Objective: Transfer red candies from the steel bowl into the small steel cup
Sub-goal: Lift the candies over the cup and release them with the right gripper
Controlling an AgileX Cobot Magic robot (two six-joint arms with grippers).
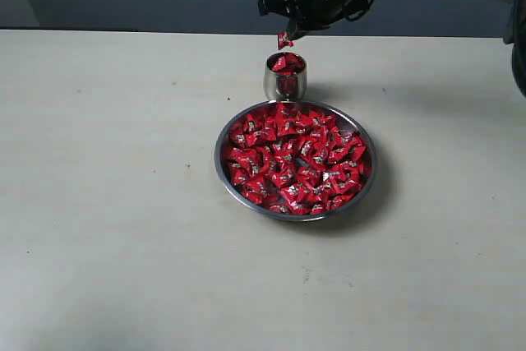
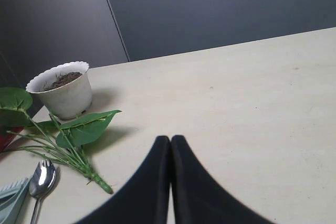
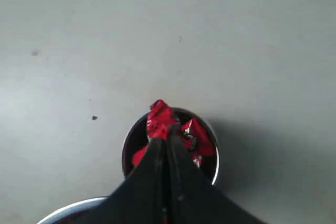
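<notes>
Right gripper (image 1: 286, 35): jaws closed, pinching one red candy (image 1: 283, 40) by its wrapper and hanging directly above the cup (image 1: 270, 81); the candy is dangling just over the cup's mouth. Left gripper (image 2: 170, 140): fingers pressing flat together with nothing between them, hovering over bare table. Table (image 1: 99, 203): pale and matte, carrying everything listed here, with a dark wall running behind its far edge. Bowl (image 1: 218, 162): sitting near the middle of the table and holding a dense layer of red candies (image 1: 292, 162) that is covering its whole floor out to the rim. Pot (image 2: 65, 95): white, scallop-rimmed, holding dark soil, standing near the table's edge in the left wrist view, with a green leafy sprig (image 2: 84, 127) lying on the table beside it. Cup: standing upright just behind the bowl, so close to its rim that contact cannot be told, and already partly filled with candies that are sitting below its lip. Spoon (image 2: 42, 179): lying bowl-end up next to the sprig's stem, its handle running out of view.
</notes>
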